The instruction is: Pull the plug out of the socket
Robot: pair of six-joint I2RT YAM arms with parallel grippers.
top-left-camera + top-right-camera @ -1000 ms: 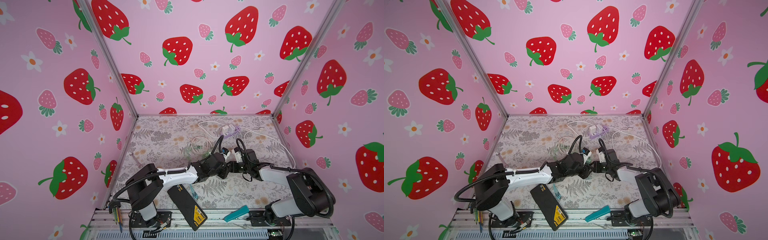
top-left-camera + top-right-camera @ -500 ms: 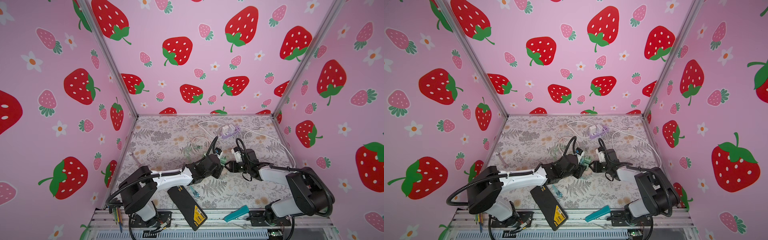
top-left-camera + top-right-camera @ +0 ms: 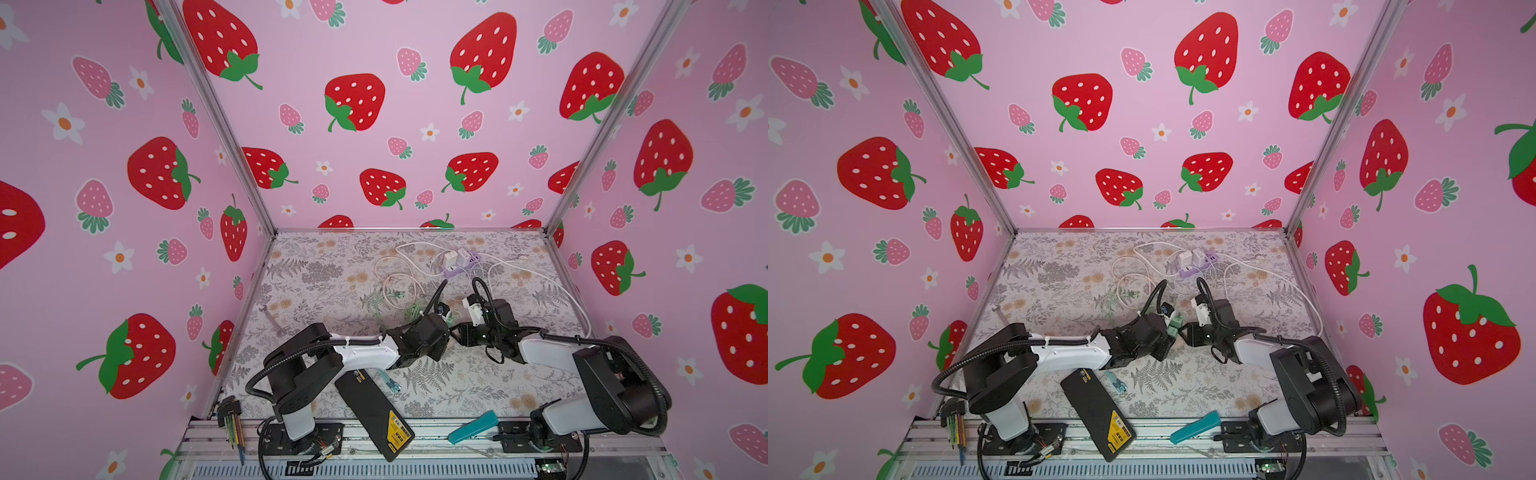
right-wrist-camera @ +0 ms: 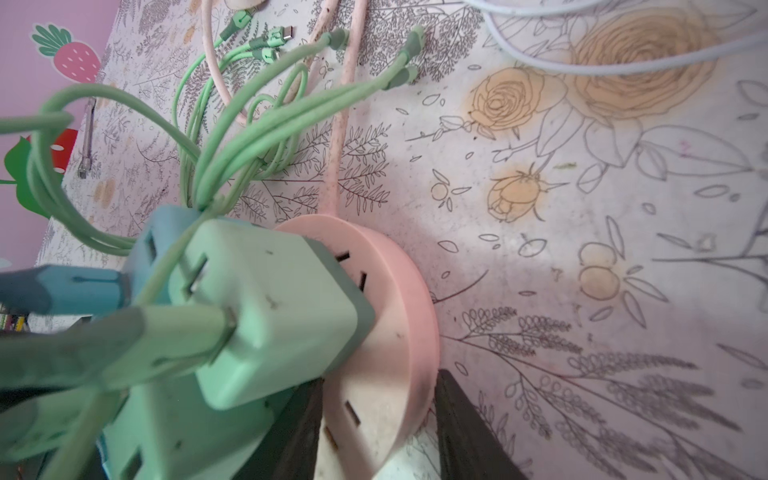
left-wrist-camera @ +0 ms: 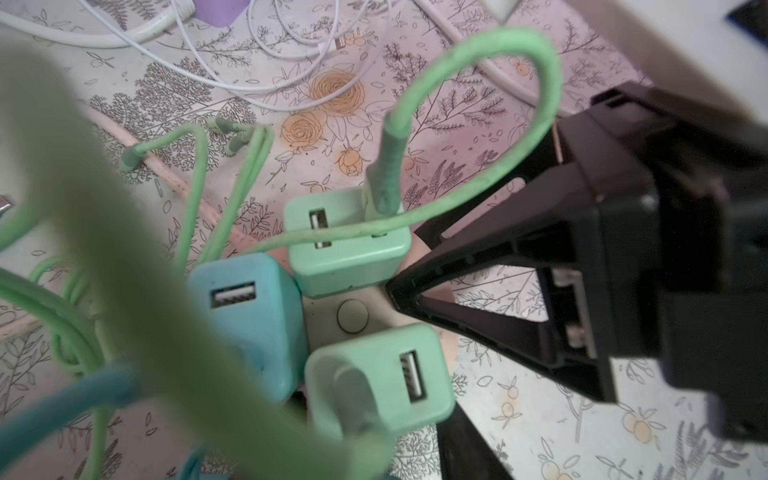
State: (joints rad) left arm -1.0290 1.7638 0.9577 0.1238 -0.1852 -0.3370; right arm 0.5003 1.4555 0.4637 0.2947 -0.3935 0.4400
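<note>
Socket (image 4: 399, 316): pink disc near the middle of the tabletop (image 4: 582, 270), between the two arms
Plugs: green plug (image 5: 349, 253), second green plug (image 5: 365, 357) and blue plug (image 5: 249, 316), all standing in socket
Right jaws: closed on socket's edge
Left jaws: right at the plugs, facing right jaws; how open, and any hold, cannot be told

Pink strawberry walls (image 3: 374, 50); floral mat (image 3: 316, 270) floor (aluminium corner posts (image 3: 222, 124)).
</note>
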